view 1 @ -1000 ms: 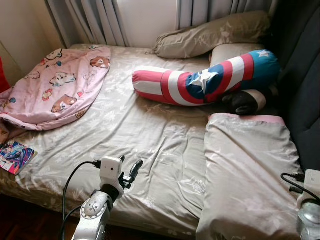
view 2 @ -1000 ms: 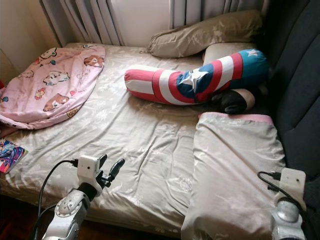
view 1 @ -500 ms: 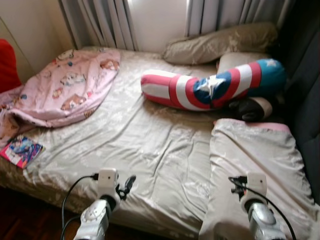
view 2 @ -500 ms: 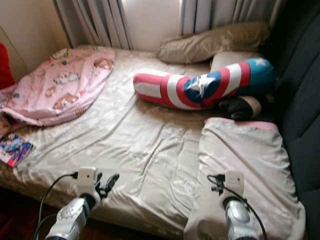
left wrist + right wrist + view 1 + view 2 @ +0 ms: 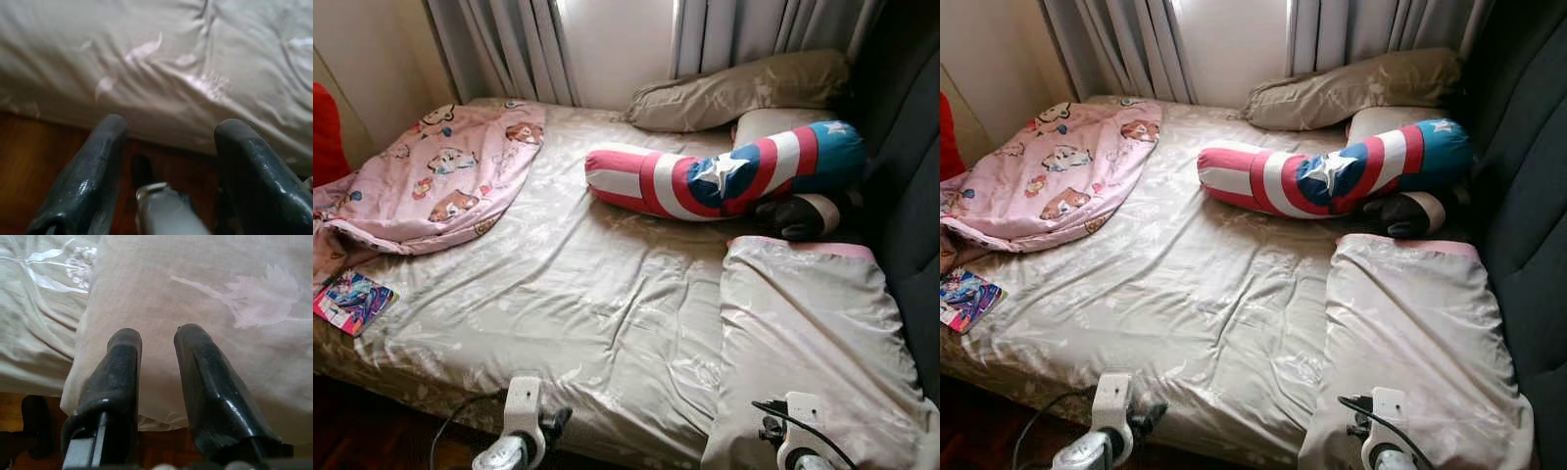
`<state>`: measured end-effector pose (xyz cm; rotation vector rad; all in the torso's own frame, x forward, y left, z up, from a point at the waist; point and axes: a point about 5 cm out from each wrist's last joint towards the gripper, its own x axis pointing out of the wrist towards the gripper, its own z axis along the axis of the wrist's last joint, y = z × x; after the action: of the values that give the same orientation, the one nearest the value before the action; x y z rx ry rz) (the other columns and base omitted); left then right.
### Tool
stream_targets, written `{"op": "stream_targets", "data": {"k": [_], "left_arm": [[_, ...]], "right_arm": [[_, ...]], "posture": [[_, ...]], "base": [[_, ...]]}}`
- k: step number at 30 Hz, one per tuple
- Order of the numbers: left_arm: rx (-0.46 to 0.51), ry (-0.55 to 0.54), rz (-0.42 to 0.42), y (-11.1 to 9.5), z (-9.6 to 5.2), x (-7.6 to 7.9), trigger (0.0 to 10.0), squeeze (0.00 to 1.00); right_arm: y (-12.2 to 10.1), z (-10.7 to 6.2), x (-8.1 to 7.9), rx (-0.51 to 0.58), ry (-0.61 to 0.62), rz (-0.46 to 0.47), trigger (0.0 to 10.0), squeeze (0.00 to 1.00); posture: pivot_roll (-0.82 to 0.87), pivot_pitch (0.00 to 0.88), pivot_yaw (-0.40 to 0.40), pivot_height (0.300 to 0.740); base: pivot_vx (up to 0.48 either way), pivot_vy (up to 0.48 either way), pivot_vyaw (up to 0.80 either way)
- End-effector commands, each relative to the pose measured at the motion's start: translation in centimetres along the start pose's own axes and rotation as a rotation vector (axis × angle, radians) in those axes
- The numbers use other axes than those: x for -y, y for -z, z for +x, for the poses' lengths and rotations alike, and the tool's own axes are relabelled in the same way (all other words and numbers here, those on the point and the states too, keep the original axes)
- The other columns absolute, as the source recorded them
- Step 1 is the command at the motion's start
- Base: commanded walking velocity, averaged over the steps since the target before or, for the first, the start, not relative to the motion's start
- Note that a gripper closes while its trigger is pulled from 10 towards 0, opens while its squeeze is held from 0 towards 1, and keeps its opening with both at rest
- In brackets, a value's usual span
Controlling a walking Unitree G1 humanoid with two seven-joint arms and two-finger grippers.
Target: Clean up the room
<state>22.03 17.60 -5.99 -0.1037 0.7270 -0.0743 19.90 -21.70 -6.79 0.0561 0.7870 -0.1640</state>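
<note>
Left gripper (image 5: 168, 161) open, empty, at the bed (image 5: 568, 294) front edge; right gripper (image 5: 159, 377) parted, empty, over the beige pillow (image 5: 813, 333) at the bed's near right corner. Pillow looks soft, light, floppy; best pinched at a corner seam.

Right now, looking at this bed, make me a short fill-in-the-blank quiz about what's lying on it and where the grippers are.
1. The pink cartoon blanket lies on the robot's ____ side of the bed.
2. The star-marked bolster is striped red, white and ____.
3. The right gripper hovers over the beige ____ at the bed's near edge.
4. The left gripper has its fingers ____, holding nothing.

Missing words: left; blue; pillow; open
</note>
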Motion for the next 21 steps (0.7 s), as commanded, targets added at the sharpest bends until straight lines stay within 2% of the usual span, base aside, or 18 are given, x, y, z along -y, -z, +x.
{"op": "stream_targets", "data": {"k": [1,5,7,9,13,19,21], "left_arm": [[-0.048,-0.019,-0.019,1.4,-0.4,0.0,10.0,0.0],[-0.07,-0.038,-0.045,2.0,-0.5,0.0,10.0,0.0],[-0.075,-0.051,-0.047,2.1,-0.5,-0.2,10.0,0.0],[-0.08,-0.053,-0.032,2.2,-0.6,-0.2,10.0,0.0],[-0.083,-0.054,-0.028,2.3,-0.6,-0.1,10.0,0.0],[-0.081,-0.062,-0.034,2.2,-0.6,-0.3,10.0,0.0],[-0.081,-0.065,-0.039,2.2,-0.6,-0.4,10.0,0.0]], "right_arm": [[0.6,-0.1,-0.3,-0.022,-0.01,-0.023,10.0,0.0],[1.2,-0.2,-0.7,-0.041,-0.018,-0.061,10.0,0.0],[1.6,-0.4,-0.9,-0.046,-0.007,-0.021,10.0,0.0],[1.9,-0.4,-0.9,-0.049,0.005,0.017,10.0,0.0],[2.6,-0.7,-1.3,-0.071,-0.011,0.016,10.0,0.0],[3.0,-0.8,-0.9,-0.083,0.024,0.033,10.0,0.0],[3.0,-0.8,-0.7,-0.082,0.044,0.064,10.0,0.0]], "posture": [[0.06,0.04,0.009,0.74],[0.06,0.041,0.009,0.74],[0.06,0.043,0.007,0.74],[0.07,0.044,0.004,0.74],[0.07,0.044,0.006,0.74],[0.06,0.044,0.011,0.74],[0.05,0.04,0.021,0.74]], "base": [[0.0,0.0,0.0],[0.0,0.0,0.0],[0.0,0.157,0.0],[0.0,0.48,0.0],[0.0,0.48,0.0],[0.0,0.48,0.0],[0.0,0.48,0.0]]}}
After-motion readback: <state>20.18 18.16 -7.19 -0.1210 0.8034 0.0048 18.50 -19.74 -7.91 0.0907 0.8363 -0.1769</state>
